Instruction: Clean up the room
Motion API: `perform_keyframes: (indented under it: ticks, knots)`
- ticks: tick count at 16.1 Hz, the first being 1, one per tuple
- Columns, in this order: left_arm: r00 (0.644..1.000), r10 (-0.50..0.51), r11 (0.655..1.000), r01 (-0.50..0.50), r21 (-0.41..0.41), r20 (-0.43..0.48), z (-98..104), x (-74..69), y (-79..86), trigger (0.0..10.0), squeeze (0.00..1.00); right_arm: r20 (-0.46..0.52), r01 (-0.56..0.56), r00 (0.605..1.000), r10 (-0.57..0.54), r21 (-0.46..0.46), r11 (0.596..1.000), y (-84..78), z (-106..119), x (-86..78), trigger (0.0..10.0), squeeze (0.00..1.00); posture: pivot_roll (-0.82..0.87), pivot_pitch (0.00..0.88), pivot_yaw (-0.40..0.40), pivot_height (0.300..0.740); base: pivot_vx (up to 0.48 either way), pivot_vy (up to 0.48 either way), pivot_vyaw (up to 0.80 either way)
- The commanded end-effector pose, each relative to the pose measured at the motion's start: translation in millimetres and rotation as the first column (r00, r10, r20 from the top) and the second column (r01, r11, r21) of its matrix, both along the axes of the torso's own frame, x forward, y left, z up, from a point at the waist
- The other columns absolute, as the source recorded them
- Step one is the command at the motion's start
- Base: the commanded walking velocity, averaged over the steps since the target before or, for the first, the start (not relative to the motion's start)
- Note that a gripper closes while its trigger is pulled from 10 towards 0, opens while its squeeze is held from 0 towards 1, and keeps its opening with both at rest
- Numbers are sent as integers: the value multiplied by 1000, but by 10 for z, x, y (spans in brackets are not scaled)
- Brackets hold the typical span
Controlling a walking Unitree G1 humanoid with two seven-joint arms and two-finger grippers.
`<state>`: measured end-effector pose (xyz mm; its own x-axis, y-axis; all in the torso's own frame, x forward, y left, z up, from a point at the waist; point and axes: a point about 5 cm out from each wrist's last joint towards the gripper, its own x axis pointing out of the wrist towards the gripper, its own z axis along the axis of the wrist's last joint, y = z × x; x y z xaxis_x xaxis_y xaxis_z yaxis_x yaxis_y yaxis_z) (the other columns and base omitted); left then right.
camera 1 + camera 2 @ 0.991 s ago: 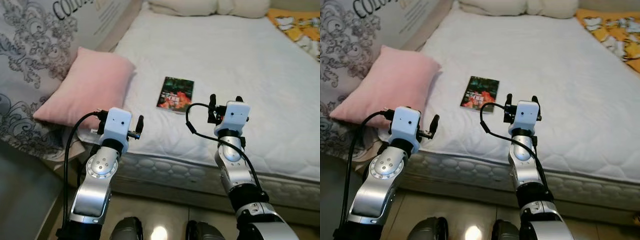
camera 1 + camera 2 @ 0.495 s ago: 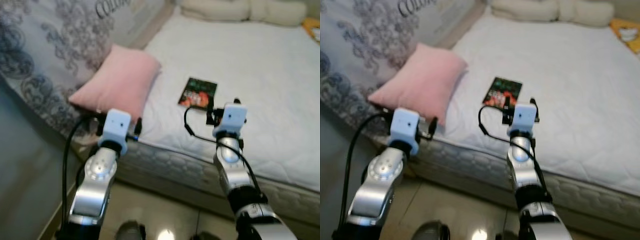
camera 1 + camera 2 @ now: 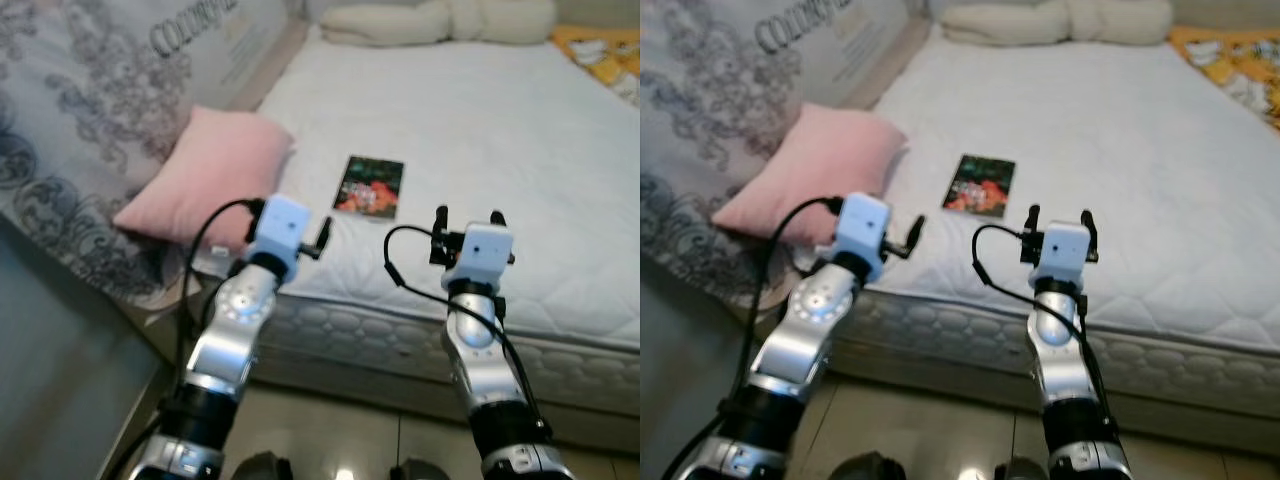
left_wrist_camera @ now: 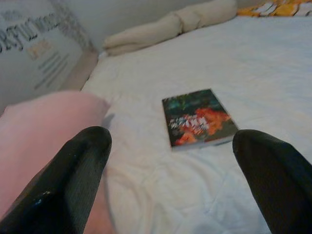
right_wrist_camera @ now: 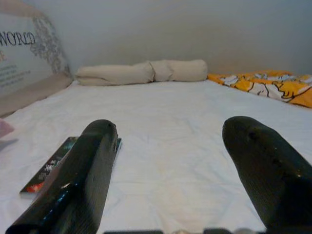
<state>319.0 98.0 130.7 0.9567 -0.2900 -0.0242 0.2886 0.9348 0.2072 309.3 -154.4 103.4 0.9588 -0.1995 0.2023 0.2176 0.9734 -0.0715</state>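
On the bed [image 3: 520,120], a book [image 3: 370,187] lies beside a pink pillow [image 3: 205,180]. My left gripper [image 3: 322,238] and right gripper [image 3: 468,218] hover before it, jaws released, empty.

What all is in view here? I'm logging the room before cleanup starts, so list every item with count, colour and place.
White quilted mattress: one, white, fills the bed ahead of the robot.
Glossy paperback book: one, dark cover with red-orange picture, lying flat on the mattress near its left edge.
Soft pink pillow: one, pink, at the mattress's left edge, beside the book.
Rolled cream bolster: one, cream, across the head of the bed.
Yellow patterned cloth: one, orange-yellow and white, far right corner.
Grey floral fabric: one, grey with print, left of the bed.
Left gripper: one, black fingers, open, aimed at the book.
Right gripper: one, black, open, above the bed's near edge.
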Motion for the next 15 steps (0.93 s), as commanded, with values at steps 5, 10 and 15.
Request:
perform_keyframes:
  ticks: [5, 10, 15]
  knots:
    - [998, 64, 997, -64, -46, 0, -25, 60, 107, 10000, 0, -16, -39, 999, 39, 3, 999, 71, 65, 39, 10000, 0, -35, 0, 59, 703, 0, 0, 0]
    - [958, 271, 951, -281, -126, -94, -317, 90, 469, 10000, 0, -9, -28, 1000, 28, -11, 1000, -11, 68, -81, 10000, 0, -41, 0, 59, 658, 0, 0, 0]
    - [959, 268, 953, -277, -123, -88, -326, 172, 491, 10000, 0, -43, -15, 999, 13, -39, 999, -141, -79, -311, 10000, 0, -65, 0, 70, 608, 0, 0, 0]
